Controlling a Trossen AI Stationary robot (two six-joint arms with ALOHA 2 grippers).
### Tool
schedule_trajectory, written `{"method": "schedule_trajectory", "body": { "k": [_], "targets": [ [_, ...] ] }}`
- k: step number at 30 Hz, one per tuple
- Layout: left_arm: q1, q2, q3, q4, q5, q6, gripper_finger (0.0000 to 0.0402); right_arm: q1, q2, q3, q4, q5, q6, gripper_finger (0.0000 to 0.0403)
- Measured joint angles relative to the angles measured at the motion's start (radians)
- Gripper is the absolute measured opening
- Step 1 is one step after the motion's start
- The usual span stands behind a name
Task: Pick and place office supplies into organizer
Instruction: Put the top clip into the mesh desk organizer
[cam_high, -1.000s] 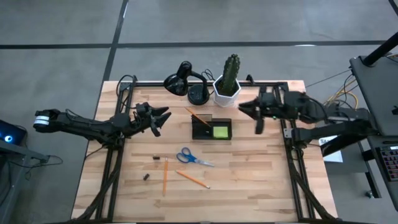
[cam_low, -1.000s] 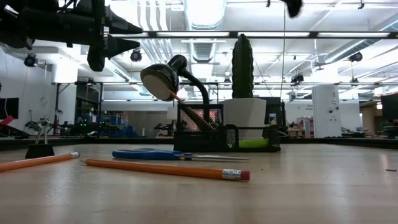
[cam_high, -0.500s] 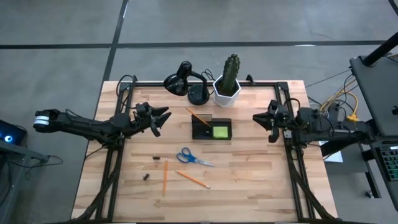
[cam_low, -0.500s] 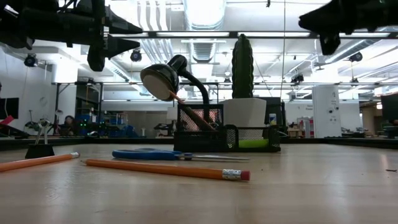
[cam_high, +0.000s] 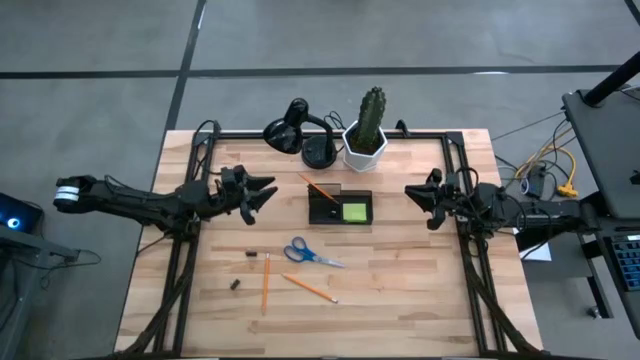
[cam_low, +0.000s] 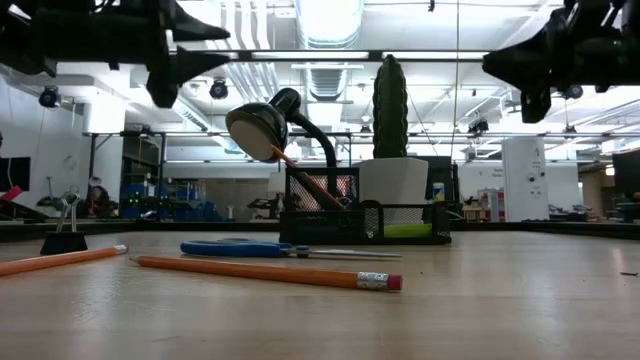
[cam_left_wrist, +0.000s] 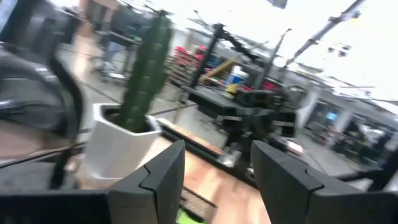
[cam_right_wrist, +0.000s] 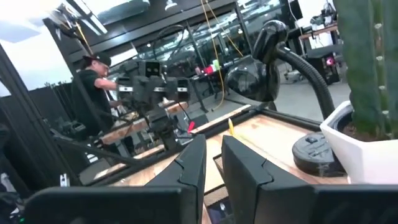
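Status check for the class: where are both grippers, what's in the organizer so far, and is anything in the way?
Left gripper open, right gripper nearly closed, both empty, flanking organizer. One pencil and sticky pad in; scissors still on the table. Nothing blocking.

The right gripper (cam_high: 418, 195) has drawn back from near the cactus (cam_high: 371, 113) to the surface's right rail and dipped lower in the low view, while the left gripper (cam_high: 262, 190) has barely moved
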Motion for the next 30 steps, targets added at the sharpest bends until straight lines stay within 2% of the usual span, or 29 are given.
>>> {"method": "schedule_trajectory", "body": {
  "k": [5,9,14,18,24,30],
  "targets": [
    [0.0,0.0,0.031,-0.001,0.151,-0.011,0.0177,0.0,0.001,-0.002,-0.001,0.01,0.004,0.0043],
    [-0.001,0.0,0.051,-0.054,0.232,-0.139,0.0178,0.0,0.001,0.011,0.0,0.036,0.004,0.0043],
    [-0.001,0.0,0.113,-0.324,0.375,-0.267,0.0178,0.0,0.003,0.025,-0.001,0.055,0.004,0.0043],
    [-0.002,0.0,0.179,-0.584,0.454,-0.297,0.0178,0.0,0.003,0.026,-0.002,0.055,0.004,0.0043],
    [-0.012,0.002,0.281,-0.916,0.478,-0.25,0.0178,0.0,0.003,0.026,-0.002,0.055,0.004,0.0043],
    [-0.053,0.077,0.358,-1.077,0.492,-0.2,0.0178,0.0,0.003,0.026,-0.002,0.055,0.004,0.0043]
  ]
}}
